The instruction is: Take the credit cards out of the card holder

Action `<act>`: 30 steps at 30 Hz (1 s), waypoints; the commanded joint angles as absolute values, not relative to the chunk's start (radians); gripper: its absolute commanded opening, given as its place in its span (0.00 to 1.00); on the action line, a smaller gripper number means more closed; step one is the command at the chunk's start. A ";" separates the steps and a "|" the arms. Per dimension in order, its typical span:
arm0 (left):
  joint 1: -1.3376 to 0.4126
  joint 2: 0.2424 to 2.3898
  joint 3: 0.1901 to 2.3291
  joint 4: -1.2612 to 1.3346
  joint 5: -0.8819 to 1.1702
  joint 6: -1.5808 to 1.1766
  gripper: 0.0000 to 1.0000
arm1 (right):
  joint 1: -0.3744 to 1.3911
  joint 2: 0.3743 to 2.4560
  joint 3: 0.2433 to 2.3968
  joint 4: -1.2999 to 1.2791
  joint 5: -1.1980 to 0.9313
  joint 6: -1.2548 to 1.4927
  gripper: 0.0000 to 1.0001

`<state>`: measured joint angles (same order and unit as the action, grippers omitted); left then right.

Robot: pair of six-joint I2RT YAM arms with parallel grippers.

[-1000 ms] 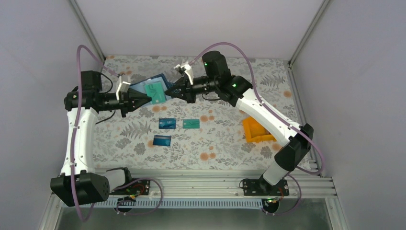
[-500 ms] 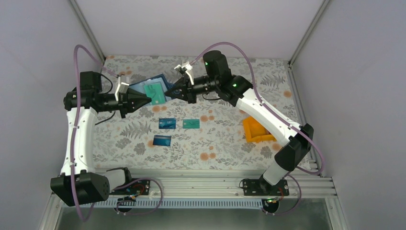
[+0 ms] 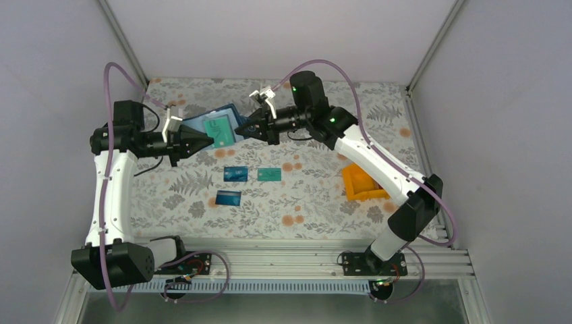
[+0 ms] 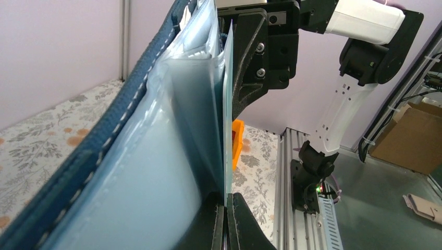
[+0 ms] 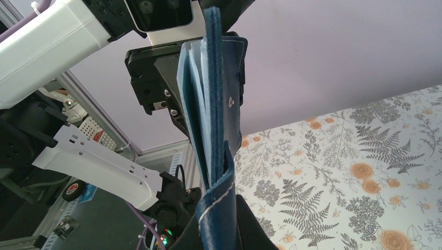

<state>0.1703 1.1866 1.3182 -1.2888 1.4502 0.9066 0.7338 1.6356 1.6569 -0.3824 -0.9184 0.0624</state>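
The card holder (image 3: pixel 226 115), dark navy outside and lighter blue inside, hangs in the air above the table's back left, between my two grippers. My right gripper (image 3: pixel 237 129) is shut on its navy edge by the side tab (image 5: pixel 229 172). My left gripper (image 3: pixel 211 140) is shut on the thin edge of a teal-green credit card (image 4: pixel 228 104) that still stands in the holder's clear pockets (image 4: pixel 156 172). Three more credit cards lie flat on the table: a blue one (image 3: pixel 236 173), a teal one (image 3: pixel 269 174) and another blue one (image 3: pixel 229 198).
An orange plastic bin (image 3: pixel 361 183) stands on the table's right side, under the right forearm. The floral cloth (image 3: pixel 303 202) covers the table. Grey walls close the left, back and right. The aluminium rail (image 3: pixel 283 260) with the arm bases runs along the near edge.
The right gripper has shifted slightly to the right with the holder. The left gripper has drawn back a little to the left. The cards on the table have not moved.
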 commanded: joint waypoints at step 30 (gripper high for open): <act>0.183 1.182 1.330 -1.249 1.507 0.910 0.02 | 0.774 1.717 1.698 -0.295 -0.990 0.108 0.04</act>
<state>0.1848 1.1896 1.3182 -1.2720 1.4483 0.8898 0.7620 1.7138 1.6600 -0.3222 -1.0096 0.1051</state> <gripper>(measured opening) 0.029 0.064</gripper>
